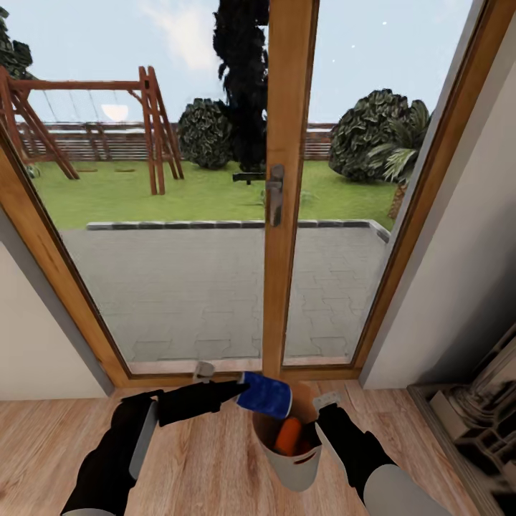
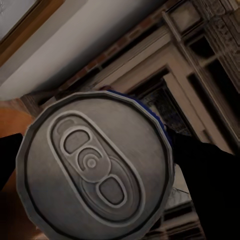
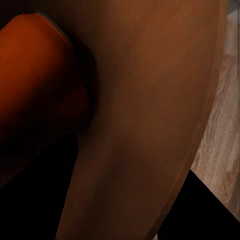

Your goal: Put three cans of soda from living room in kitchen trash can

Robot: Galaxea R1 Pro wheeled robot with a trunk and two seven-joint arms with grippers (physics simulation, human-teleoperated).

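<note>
My left gripper (image 1: 242,390) is shut on the dark blue can of soda (image 1: 266,395), holding it on its side just above the near-left rim of the tash can (image 1: 297,469). The can's grey metal top (image 2: 95,170) faces the left wrist camera. One orange can of soda (image 1: 289,436) leans inside the bin and is also seen as an orange shape (image 3: 35,85) against the brown inner wall (image 3: 150,110). My right gripper (image 1: 324,421) is shut on the bin's right rim, with one finger inside and one outside.
Wood-framed glass doors (image 1: 287,215) stand directly ahead, with a patio and garden behind them. White walls flank them on both sides. A dark ornate fireplace surround (image 1: 480,423) juts in at the right. Light wood plank floor (image 1: 208,459) lies under the bin.
</note>
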